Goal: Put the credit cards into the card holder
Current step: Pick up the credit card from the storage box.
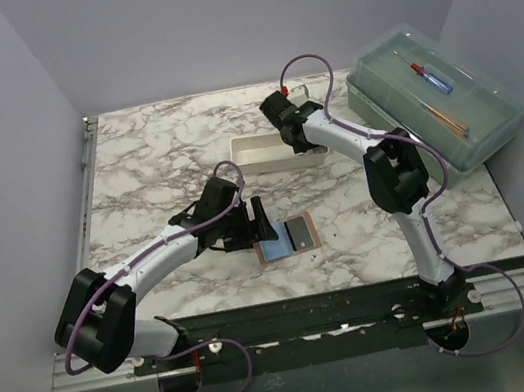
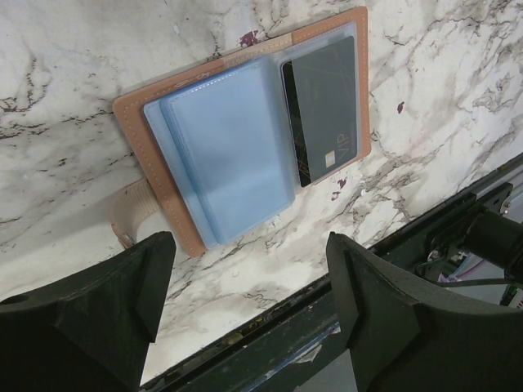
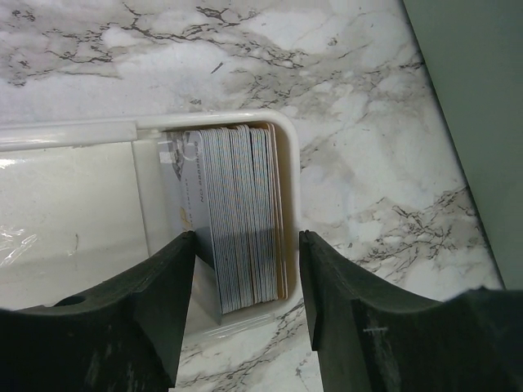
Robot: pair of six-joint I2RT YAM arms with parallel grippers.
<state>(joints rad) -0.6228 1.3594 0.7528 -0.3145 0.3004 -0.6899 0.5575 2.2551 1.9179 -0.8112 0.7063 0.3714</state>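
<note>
left gripper (image 2: 249, 257): hovering wide open, empty, above card holder (image 2: 237, 155).
card holder: lying open, one dark card (image 2: 325, 110) sitting inside.
credit cards (image 3: 245, 216): standing stacked in white tray (image 3: 82, 131) — awaiting transfer.
right gripper (image 3: 247, 245): straddling stack, jaws apart.

What we are failing to see
We are losing part of the tray's lower rim behind the black fingers (image 3: 131, 327) of the right gripper (image 3: 246, 241); the white rectangular plastic tray (image 3: 73, 132) is running off that wrist view's left edge; the strap (image 2: 131, 212) of the tan leather-look card holder (image 2: 131, 122) is hiding behind a finger (image 2: 98, 318) of the left gripper (image 2: 249, 241).
</note>
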